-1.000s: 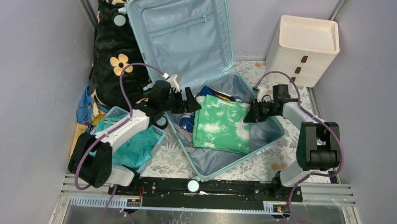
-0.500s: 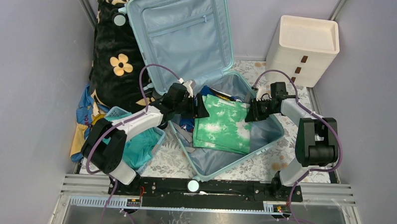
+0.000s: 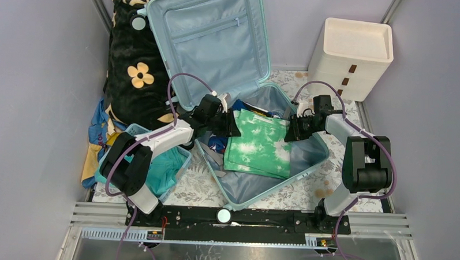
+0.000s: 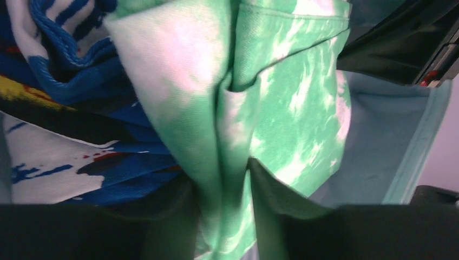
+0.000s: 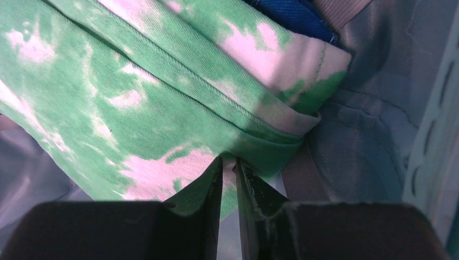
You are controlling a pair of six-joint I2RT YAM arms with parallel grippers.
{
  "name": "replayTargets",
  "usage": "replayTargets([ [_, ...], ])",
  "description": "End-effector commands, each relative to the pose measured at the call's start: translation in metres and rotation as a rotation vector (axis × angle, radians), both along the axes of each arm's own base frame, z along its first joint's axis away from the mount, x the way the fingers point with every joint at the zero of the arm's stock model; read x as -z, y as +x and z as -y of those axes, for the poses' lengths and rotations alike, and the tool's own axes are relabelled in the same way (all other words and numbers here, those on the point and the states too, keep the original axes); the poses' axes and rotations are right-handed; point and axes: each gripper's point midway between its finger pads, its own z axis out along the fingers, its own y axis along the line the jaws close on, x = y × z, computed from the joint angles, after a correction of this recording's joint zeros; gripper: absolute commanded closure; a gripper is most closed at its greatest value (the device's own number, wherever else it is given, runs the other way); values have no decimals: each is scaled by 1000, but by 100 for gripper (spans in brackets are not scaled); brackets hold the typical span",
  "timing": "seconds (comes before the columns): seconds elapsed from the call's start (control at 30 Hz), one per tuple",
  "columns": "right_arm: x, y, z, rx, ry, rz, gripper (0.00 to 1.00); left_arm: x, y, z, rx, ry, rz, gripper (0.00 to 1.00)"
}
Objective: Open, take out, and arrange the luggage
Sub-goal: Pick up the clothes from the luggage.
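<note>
The luggage [image 3: 216, 45] lay open mid-frame in the overhead view, lid propped toward the top and tray on the flowered surface [image 3: 306, 193]. My left tool [image 3: 231, 125] was still part open around a bunched fold at the left edge of the green garment [image 3: 256, 145], and my right tool [image 3: 289, 134] pinched its hem at the upper right corner. I judged the lift should go straight up, both sides together, so the blue printed cloth [image 4: 65, 81] beneath would not drag along. The tray rim hemmed in both wrists. The basket [image 3: 136, 131] at lower left already looked full, the drawer unit [image 3: 351, 59] crowded the upper right, and the freest room was at the bottom of the frame.
</note>
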Motion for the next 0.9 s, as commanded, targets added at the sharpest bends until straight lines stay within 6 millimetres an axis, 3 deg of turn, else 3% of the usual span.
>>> replayTargets([
  [0.0,14,2,19,2,-114,-3,78,-9,6,22,48,-49,32,45],
  [0.07,13,2,19,-1,-112,0,77,-5,6,25,60,-52,21,44],
  [0.1,12,2,19,-4,-111,0,77,-6,5,26,66,-57,20,49],
  [0.23,10,2,18,-12,-103,2,77,-18,8,27,68,-62,46,87],
  [0.3,6,1,15,-21,-90,8,77,-27,9,23,66,-42,72,99],
  [0.43,-11,1,10,-65,-60,50,66,-53,8,9,53,10,132,100],
  [0.73,-66,-11,-4,-164,29,221,25,-92,-11,-23,32,141,106,100],
  [0.87,-71,-12,-2,-161,19,247,20,-112,-19,-40,5,200,90,100],
])
